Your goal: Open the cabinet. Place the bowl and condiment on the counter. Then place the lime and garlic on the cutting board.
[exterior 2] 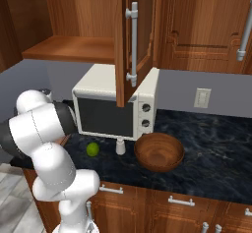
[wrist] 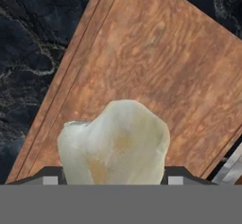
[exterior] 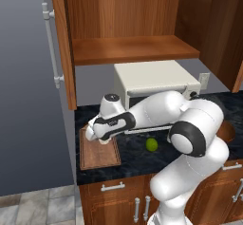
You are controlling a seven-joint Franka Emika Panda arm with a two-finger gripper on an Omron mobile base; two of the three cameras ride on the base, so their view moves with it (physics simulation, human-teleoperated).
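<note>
Hand view looks straight down on the garlic (wrist: 115,142), which sits between the two finger tips of the gripper (wrist: 113,176) above the cutting board (wrist: 156,72); the jaws stand fairly wide around the bulb, though whether they press on it I cannot tell. The board's raised rim runs diagonally at the left, with dark counter (wrist: 33,43) beyond it and bare wood all around the bulb. From the left base view, the board (exterior: 97,154) lies at the counter's left end, close to its front edge, and the hand hangs low over the board's far part. The lime (exterior: 152,145) rests on the counter (exterior: 133,164) right of the board, apart from it, with open stone between. From the right base view, the condiment (exterior 2: 120,146) stands just before the microwave (exterior 2: 115,106), between the lime (exterior 2: 92,149) and the bowl (exterior 2: 159,152). Overhead, the cabinet (exterior: 133,24) hangs open, its shelf bare.
</note>
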